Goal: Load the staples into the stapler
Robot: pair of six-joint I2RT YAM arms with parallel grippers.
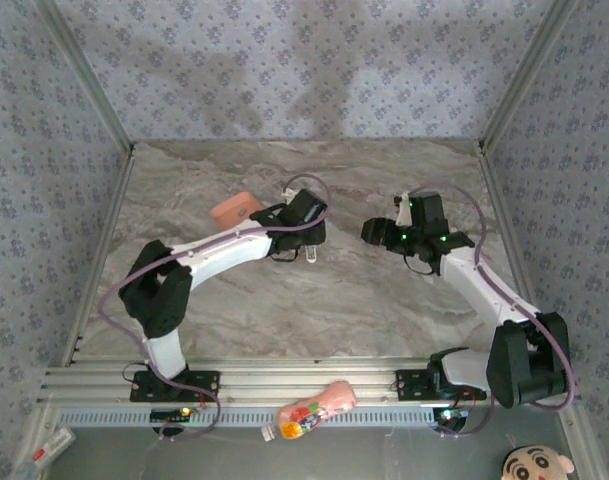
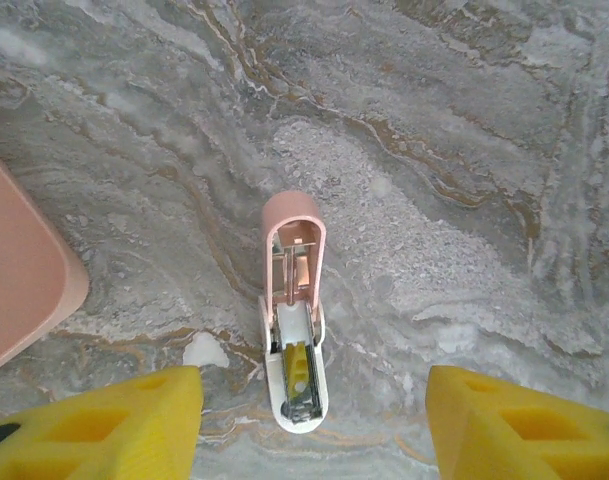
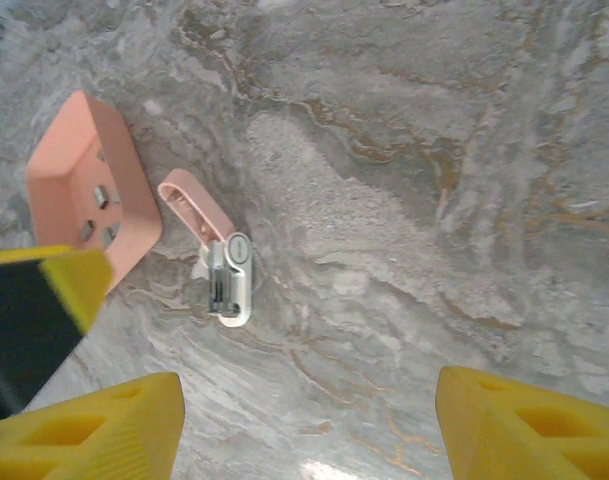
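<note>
The left gripper (image 2: 314, 432), spread and empty, hovers well above the open stapler (image 2: 295, 335) on the table (image 2: 464, 150); the right gripper (image 3: 306, 430) hangs spread too. The stapler looks light and slippery: pinch its white base sides. Farther left, brittle staples (image 3: 101, 196) lie in the tray (image 3: 56, 165).

Marble-patterned table (image 1: 334, 300) with open stapler (image 2: 292, 322) beside pink tray (image 3: 69, 150)

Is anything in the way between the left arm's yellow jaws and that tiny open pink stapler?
Nothing visible does. The tiny pink-and-white stapler lies opened out on the bare marble tabletop, straight ahead of the left gripper, whose jaws stand open well above it. The salmon-pink rectangular tray sits off to the side.
</note>
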